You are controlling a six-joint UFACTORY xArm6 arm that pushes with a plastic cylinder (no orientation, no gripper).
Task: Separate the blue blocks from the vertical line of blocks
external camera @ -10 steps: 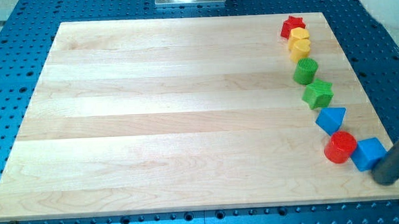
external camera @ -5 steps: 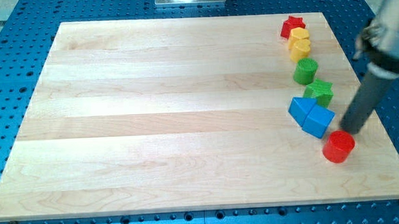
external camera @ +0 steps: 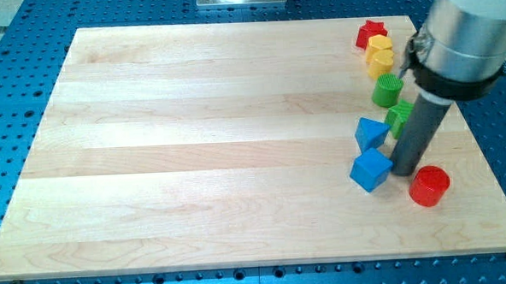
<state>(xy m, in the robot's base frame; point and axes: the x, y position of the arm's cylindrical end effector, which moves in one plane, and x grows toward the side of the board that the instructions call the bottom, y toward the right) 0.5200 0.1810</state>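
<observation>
Camera view: my tip beside blue cube, no pincer, no writing.

My tip sat just to the view's right of the blue cube, very close to it. A blue triangle block lay just above the cube. The red round block was to the cube's right, past my tip. Above and right of the cube were a green star, partly hidden, a green round block, two yellow blocks and a red star.
</observation>
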